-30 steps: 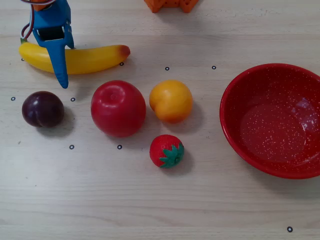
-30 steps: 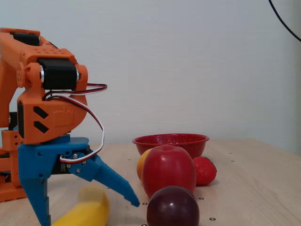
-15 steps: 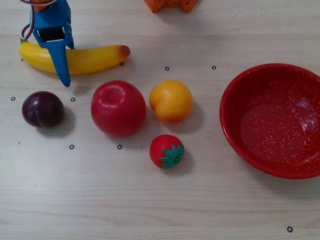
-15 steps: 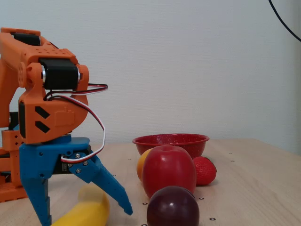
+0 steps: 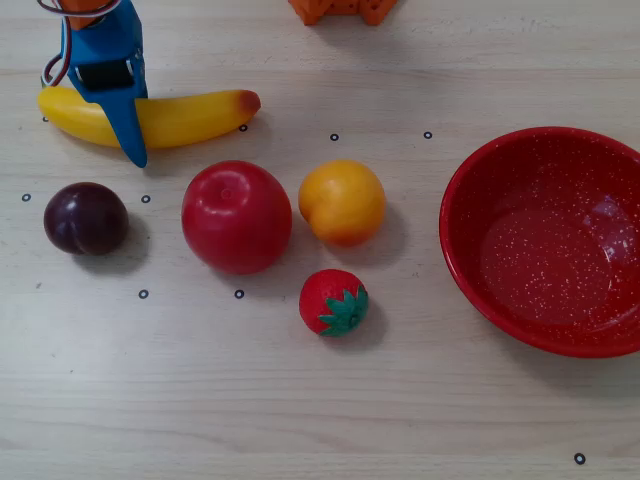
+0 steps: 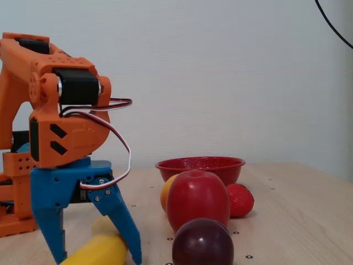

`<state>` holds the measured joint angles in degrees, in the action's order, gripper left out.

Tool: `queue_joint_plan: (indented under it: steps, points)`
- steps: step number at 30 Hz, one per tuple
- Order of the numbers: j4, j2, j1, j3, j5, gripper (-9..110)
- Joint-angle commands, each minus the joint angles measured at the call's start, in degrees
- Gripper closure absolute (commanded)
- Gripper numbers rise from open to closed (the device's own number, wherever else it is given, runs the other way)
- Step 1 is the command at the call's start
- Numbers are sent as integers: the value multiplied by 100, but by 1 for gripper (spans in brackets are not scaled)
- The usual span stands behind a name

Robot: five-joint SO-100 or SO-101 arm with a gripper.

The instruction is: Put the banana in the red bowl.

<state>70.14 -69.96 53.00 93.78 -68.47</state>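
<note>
The blue gripper stands with its two fingers spread apart and pointing down, straddling the banana; the fixed view shows one finger on each side of the yellow body, not yet pressed in, so it is released rather than grasping. In the overhead view the gripper sits over the banana's left third, at about 10 o'clock on the table, with the fruit lying flat and its reddish-brown end pointing to 3 o'clock.

Outward from there, the plum lies at 6 o'clock from the gripper, the red apple at 4 o'clock, then the orange fruit and the strawberry further along. The red bowl sits empty at the table's 3 o'clock edge, well apart from the banana.

The step in hand appears to be the grasp itself: fingers placed, closing still to come. The next move likely calls for clenching firmly on the glossy, curved skin. Because the grip is off-centre, the long end may droop on lifting. The carry toward 3 o'clock then needs enough height to clear the apple and the orange fruit before release over the bowl.
</note>
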Motion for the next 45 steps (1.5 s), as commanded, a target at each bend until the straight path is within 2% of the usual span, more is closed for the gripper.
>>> queue_joint_plan:
  steps: [1, 13, 22, 25, 45]
  points:
    - [132, 0, -185, -220, 132, 70]
    - [308, -9, -281, -246, 272, 79]
    - [413, -26, -246, -396, 378, 93]
    - [510, -44, -220, -510, 439, 101]
    - [3252, -1204, -220, -2382, 624, 101]
